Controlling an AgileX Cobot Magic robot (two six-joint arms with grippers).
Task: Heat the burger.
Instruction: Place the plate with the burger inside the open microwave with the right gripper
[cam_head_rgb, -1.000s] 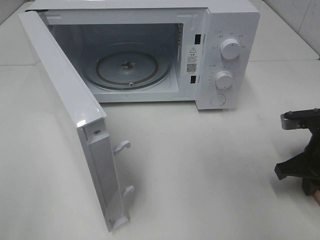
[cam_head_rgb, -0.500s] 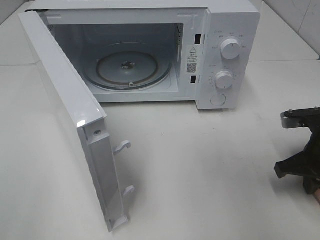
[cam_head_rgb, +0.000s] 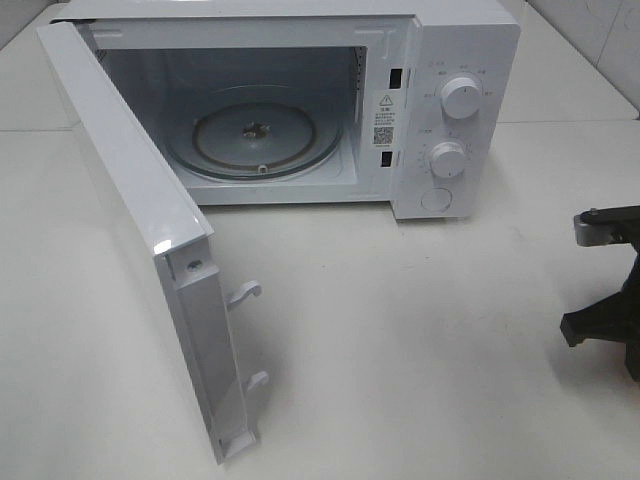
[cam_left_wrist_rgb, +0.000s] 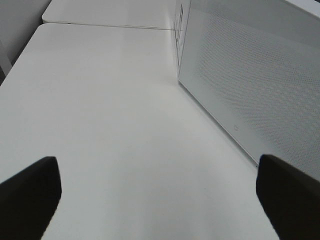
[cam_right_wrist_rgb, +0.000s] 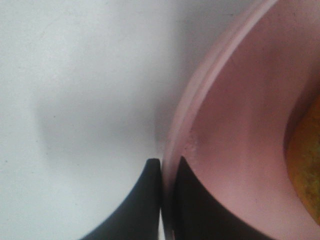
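Near the open white microwave (cam_head_rgb: 450, 60), our right tool (cam_right_wrist_rgb: 162, 200) pinches the golden-bun burger (cam_right_wrist_rgb: 307, 165)'s round pink plate (cam_right_wrist_rgb: 235, 125), left tool (cam_left_wrist_rgb: 160, 195) wide; loading remains.

I find one white table (cam_head_rgb: 400, 330), matt, with a seam (cam_head_rgb: 570, 122) running across it level with the microwave (cam_head_rgb: 440, 110). The microwave stands directly on the table toward the back, its door (cam_head_rgb: 130, 200) swung wide over the surface. My right wrist view shows a pink plate (cam_right_wrist_rgb: 235, 125) beside bare tabletop; whether it rests there I cannot confirm.
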